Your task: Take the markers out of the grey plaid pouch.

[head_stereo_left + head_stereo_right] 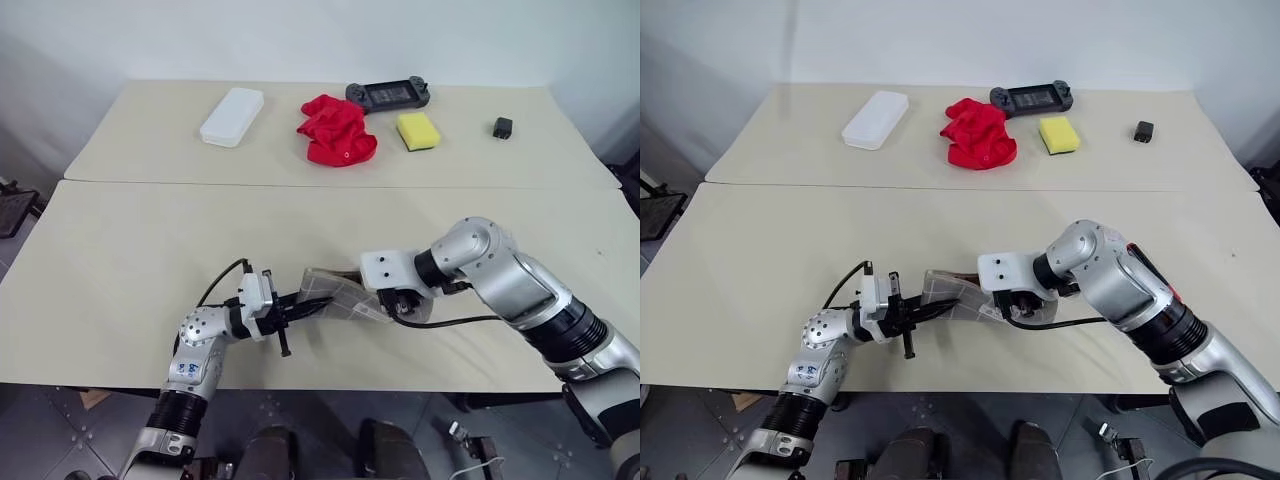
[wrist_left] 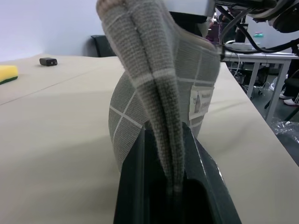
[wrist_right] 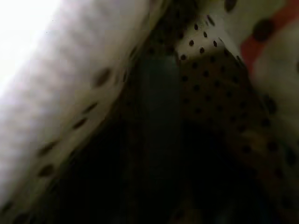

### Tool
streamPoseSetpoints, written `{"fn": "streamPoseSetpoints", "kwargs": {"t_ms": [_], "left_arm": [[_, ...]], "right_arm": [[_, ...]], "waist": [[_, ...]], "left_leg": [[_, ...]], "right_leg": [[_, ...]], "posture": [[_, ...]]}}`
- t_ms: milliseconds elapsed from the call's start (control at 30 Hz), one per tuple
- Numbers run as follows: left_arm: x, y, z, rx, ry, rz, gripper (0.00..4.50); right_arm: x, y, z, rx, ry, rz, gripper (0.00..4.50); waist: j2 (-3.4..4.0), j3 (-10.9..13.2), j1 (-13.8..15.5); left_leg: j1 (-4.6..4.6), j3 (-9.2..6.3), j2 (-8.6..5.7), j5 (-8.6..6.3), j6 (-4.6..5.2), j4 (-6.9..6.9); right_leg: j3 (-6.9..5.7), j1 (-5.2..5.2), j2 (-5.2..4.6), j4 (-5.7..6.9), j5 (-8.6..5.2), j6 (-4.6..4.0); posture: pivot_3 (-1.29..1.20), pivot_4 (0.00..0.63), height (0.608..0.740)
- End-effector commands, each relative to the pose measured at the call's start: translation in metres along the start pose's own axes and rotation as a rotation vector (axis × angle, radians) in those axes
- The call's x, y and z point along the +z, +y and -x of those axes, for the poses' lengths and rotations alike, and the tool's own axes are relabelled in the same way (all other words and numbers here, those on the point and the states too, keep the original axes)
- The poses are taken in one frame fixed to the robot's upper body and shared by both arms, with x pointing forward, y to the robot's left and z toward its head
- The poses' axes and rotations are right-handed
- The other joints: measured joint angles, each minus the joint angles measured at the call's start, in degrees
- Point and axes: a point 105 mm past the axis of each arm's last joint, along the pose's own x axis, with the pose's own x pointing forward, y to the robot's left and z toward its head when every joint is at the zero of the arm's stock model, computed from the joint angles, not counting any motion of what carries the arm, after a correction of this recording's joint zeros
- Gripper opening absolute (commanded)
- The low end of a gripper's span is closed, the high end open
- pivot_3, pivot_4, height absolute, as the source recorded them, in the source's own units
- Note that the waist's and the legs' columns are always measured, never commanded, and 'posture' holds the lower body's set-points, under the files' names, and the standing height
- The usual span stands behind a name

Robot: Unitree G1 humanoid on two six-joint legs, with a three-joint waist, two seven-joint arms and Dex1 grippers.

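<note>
One grey plaid pouch (image 2: 159, 93), left gripper (image 1: 290, 312) clamping it; right gripper (image 1: 400, 305) state unclear.

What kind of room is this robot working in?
Probably a lab or workshop: two plain tables pushed together, odd test items such as a yellow sponge and game controller, and a cluttered workbench behind.

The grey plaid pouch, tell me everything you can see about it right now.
The grey plaid pouch is soft woven grey fabric with thin white grid lines and a small white label. It is held up off the near table, stretched between the two arms. The left gripper is shut on one edge, bunching the cloth between its fingers. The right gripper meets its other end; the right wrist view shows a pale dotted lining.
</note>
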Motion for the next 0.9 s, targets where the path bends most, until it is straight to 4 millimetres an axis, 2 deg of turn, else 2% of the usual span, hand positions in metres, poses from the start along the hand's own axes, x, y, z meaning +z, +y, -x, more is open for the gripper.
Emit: {"fn": "streamPoseSetpoints", "kwargs": {"t_ms": [33, 133, 267, 400, 533, 633, 767, 900], "left_arm": [[0.002, 0.000, -0.001, 0.003, -0.010, -0.016, 0.00], [0.001, 0.000, -0.001, 0.003, -0.008, -0.015, 0.00], [0.001, 0.000, -0.002, 0.001, -0.008, -0.015, 0.00], [0.000, 0.000, -0.002, -0.001, -0.007, -0.014, 0.00], [0.000, 0.000, -0.002, 0.001, -0.006, -0.016, 0.00], [-0.001, -0.001, -0.001, 0.005, -0.003, -0.016, 0.00], [-0.001, -0.001, -0.001, 0.009, -0.003, -0.017, 0.00], [0.000, -0.002, 0.001, 0.013, 0.001, -0.020, 0.00]], "right_arm": [[0.002, 0.002, -0.001, 0.010, -0.004, -0.012, 3.23], [-0.008, 0.010, -0.014, 0.045, 0.022, -0.047, 3.23], [-0.007, 0.018, -0.033, 0.073, 0.023, -0.058, 3.23], [-0.005, 0.023, -0.043, 0.091, 0.027, -0.056, 3.23], [-0.016, 0.024, -0.047, 0.097, 0.067, -0.039, 3.23], [-0.016, 0.020, -0.043, 0.081, 0.049, -0.022, 2.49], [-0.007, 0.010, -0.036, 0.028, -0.018, -0.028, 1.19], [0.015, -0.001, -0.010, -0.040, -0.224, 0.056, 1.08]], "waist": [[0.00, 0.00, -0.06], [0.00, 0.00, -0.09], [-0.02, -0.02, -0.63], [-0.04, -0.05, -1.01], [-0.15, -0.21, -1.08], [-0.22, -0.32, -1.09], [-0.25, -0.34, -1.10], [-0.25, -0.33, -1.07]], "left_leg": [[0.00, 0.00, 0.00, 0.00, 0.00, 0.00], [0.00, -0.01, 0.00, 0.00, 0.00, 0.00], [0.02, 0.01, 0.00, 0.00, 0.00, 0.00], [0.07, -0.01, 0.01, 0.00, -0.01, 0.00], [0.14, -0.04, 0.02, 0.01, -0.01, 0.00], [0.16, -0.09, 0.02, 0.01, -0.01, 0.00], [0.18, -0.15, 0.04, 0.01, -0.02, 0.00], [0.17, -0.18, 0.07, 0.02, -0.03, 0.00]], "right_leg": [[0.00, 0.00, 0.00, 0.00, 0.00, 0.00], [-0.01, 0.00, 0.00, 0.00, 0.00, 0.00], [-0.01, 0.01, 0.00, 0.02, 0.00, 0.00], [0.00, 0.05, 0.00, 0.04, 0.00, 0.00], [0.00, 0.10, 0.00, 0.04, 0.00, 0.00], [0.01, 0.12, 0.00, 0.04, 0.00, -0.01], [0.03, 0.11, 0.00, 0.06, 0.01, -0.02], [0.04, 0.09, 0.00, 0.06, 0.02, -0.03]], "posture": [[0.00, 0.150, 0.740], [0.00, 0.150, 0.740], [0.00, 0.150, 0.740], [0.00, 0.150, 0.740], [0.00, 0.150, 0.740], [0.00, 0.150, 0.740], [0.00, 0.150, 0.740], [0.00, 0.150, 0.740]]}}
